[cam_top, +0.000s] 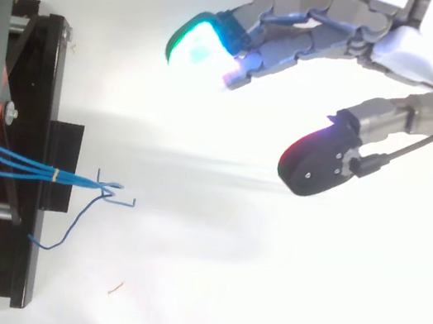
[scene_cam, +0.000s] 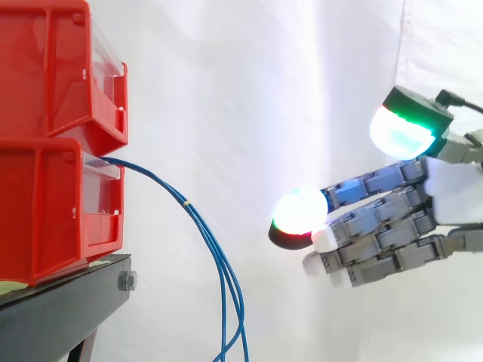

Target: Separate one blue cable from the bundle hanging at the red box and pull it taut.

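- The hand [scene_cam: 449, 197] is hovering at the right, its fingers loosely extended and its thumb spread wide. It is open and is holding nothing.
- The blue cables [scene_cam: 226, 273] are hanging in a bundle from the front of the lower red bin [scene_cam: 53, 211] — bound by a small yellow tie [scene_cam: 186, 204] and well apart from the hand.
- That bin is sitting at the edge of the black stand [scene_cam: 60, 309], beneath the upper red bin [scene_cam: 53, 68].

The grey-and-white robot hand [scene_cam: 451, 197] reaches in from the right, its fingers [scene_cam: 377, 230] nearly straight, with the thumb spread wide above them.
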